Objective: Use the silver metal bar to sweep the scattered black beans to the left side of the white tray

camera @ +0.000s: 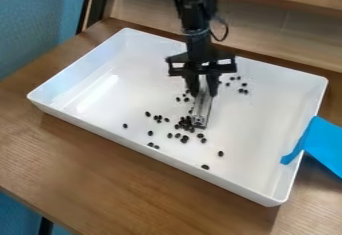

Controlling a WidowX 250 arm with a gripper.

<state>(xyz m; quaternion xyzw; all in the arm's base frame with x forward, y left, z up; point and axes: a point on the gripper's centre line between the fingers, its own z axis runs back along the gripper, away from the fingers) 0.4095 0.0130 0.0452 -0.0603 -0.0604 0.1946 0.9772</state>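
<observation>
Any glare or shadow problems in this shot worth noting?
Camera view: a bright glare streak on the left floor of the white tray; soft shadow on the wooden table along the tray's near side; the black arm is dark, with little detail near the top edge; the small black pieces contrast clearly with the tray.
</observation>
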